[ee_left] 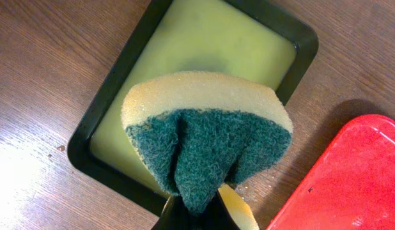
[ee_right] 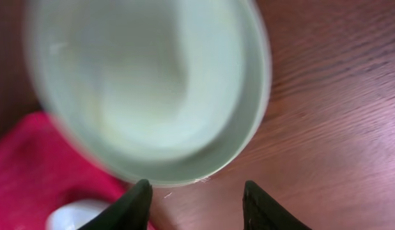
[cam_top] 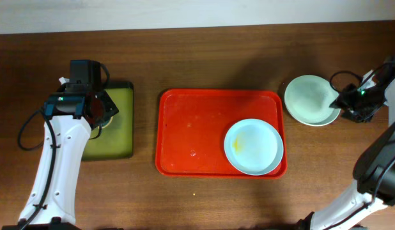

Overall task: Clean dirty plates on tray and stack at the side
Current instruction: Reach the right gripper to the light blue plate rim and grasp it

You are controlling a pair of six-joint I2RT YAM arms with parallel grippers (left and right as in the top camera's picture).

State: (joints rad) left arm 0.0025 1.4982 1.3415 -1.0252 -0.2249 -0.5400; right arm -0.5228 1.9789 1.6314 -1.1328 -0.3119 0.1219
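Progress sits partway — the pale green plate (cam_top: 310, 99) lies off the red tray (cam_top: 191, 128) at its two o'clock, on the surface, my right claw (ee_right: 197, 206) parted just beside it. At the tray's four o'clock the pale blue plate (cam_top: 253, 147), yellow-smeared, waits — my left claw (ee_left: 192, 216) clamps the sponge (ee_left: 207, 121).

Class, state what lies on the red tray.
One pale plate with a yellow smear sits at the right of the tray. Whatever lies beneath that plate is covered.
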